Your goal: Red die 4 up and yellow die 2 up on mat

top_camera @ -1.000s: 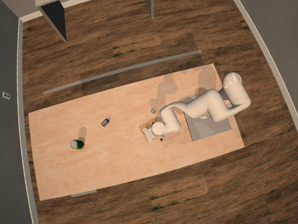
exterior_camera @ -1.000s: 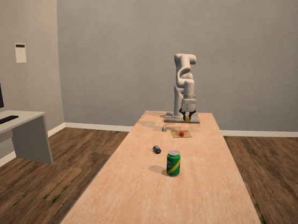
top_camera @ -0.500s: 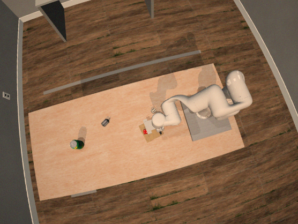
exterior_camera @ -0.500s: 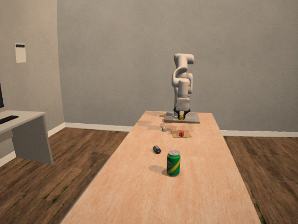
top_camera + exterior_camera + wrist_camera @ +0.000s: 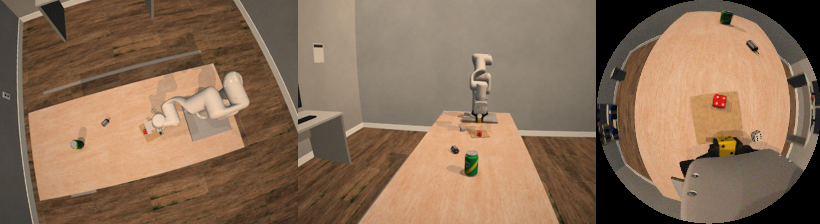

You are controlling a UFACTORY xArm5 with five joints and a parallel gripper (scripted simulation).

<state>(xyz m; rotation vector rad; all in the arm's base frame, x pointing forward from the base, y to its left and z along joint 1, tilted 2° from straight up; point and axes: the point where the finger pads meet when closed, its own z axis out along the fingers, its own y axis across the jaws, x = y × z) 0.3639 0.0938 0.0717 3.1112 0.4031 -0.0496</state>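
My gripper is shut on the yellow die and holds it in the air, above the table. In the wrist view it appears at the mat's near edge; in the overhead view the arm hides it. The pips on the yellow die's faces are too small to read surely. The red die sits flat on the tan mat, with 4 on top. The white die lies on the table beside the mat; its top number is unclear.
A green can stands far out on the table. A small dark bottle-like object lies between the can and the mat. The grey base plate is under the arm's base.
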